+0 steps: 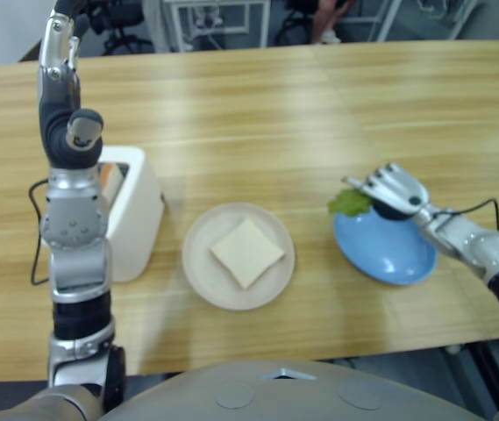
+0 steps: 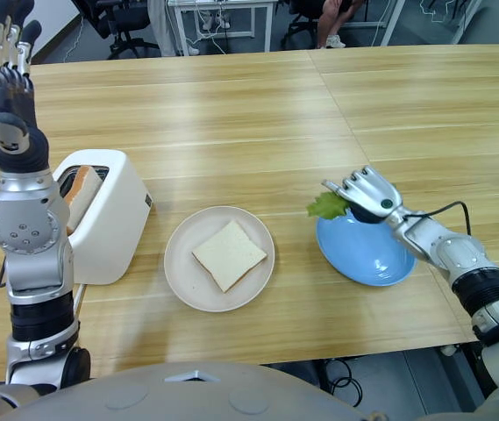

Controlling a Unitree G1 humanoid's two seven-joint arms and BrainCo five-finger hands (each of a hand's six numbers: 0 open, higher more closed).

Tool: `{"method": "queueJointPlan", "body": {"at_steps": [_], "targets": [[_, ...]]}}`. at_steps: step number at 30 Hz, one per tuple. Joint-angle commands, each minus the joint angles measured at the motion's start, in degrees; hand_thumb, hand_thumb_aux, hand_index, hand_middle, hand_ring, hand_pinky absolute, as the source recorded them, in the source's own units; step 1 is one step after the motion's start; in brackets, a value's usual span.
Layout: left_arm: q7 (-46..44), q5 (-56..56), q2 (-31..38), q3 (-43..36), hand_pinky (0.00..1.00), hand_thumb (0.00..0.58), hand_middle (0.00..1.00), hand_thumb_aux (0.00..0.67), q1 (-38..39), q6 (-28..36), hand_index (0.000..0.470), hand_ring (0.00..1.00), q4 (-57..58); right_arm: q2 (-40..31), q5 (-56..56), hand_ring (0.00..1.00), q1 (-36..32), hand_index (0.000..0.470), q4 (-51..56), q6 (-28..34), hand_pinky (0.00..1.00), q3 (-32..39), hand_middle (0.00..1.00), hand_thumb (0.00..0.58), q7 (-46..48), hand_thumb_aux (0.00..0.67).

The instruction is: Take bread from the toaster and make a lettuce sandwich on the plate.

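Observation:
A white toaster (image 2: 113,224) stands at the left with a bread slice (image 2: 80,189) in its slot. My left hand (image 2: 3,39) is raised high above and behind it, fingers spread and holding nothing. To the toaster's right, a cream plate (image 2: 183,272) carries one slice of bread (image 2: 229,254). Further right is a blue dish (image 2: 367,259). My right hand (image 2: 367,193) is at its far left rim, fingers curled on a green lettuce leaf (image 2: 326,207) that sticks out past the rim.
The wooden table (image 2: 231,114) stretches far back, with bare room behind the plates. Its front edge runs just below the plates. A black cable (image 2: 446,209) trails by my right forearm. Chairs and desk legs stand beyond the far edge.

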Motion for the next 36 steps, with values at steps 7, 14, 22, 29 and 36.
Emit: {"method": "queueJointPlan", "body": {"at_steps": [7, 14, 22, 29, 36], "targets": [[0.05, 1.1, -0.07, -1.4, 0.0, 0.0, 0.0, 0.0, -1.7, -0.92, 0.0, 0.0, 2.48, 18.42, -0.09, 1.0, -6.02, 0.46, -4.97, -7.03, 1.0, 8.09, 1.0, 0.58, 12.41, 0.67], [0.06, 1.35, -0.19, -1.71, 0.0, 0.0, 0.0, 0.0, -2.2, -1.48, 0.0, 0.0, 3.31, 29.6, 0.36, 1.0, -11.69, 0.46, 10.25, -10.91, 1.0, 12.99, 1.0, 0.58, 10.64, 0.67], [-0.1, 1.24, 0.02, -1.78, 0.0, 0.0, 0.0, 0.0, -1.89, -1.51, 0.0, 0.0, 3.09, 31.81, 2.06, 0.84, -13.46, 0.352, 22.07, -15.0, 0.84, 14.37, 0.84, 0.548, 9.9, 0.512], [-0.31, 1.31, -0.13, -2.12, 0.0, 0.0, 0.0, 0.0, -1.24, -0.95, 0.0, 0.0, 2.37, 30.19, 5.98, 0.4, -11.29, 0.222, 22.43, -19.35, 0.4, 14.2, 0.4, 0.425, 12.72, 0.323], [-0.61, 1.04, 0.02, -2.18, 0.0, 0.0, 0.0, 0.0, -1.18, -0.46, 0.0, 0.0, 1.88, 28.4, 8.26, 0.0, -9.69, 0.0, 20.58, -20.61, 0.0, 13.3, 0.0, 0.0, 15.12, 0.0]]}}
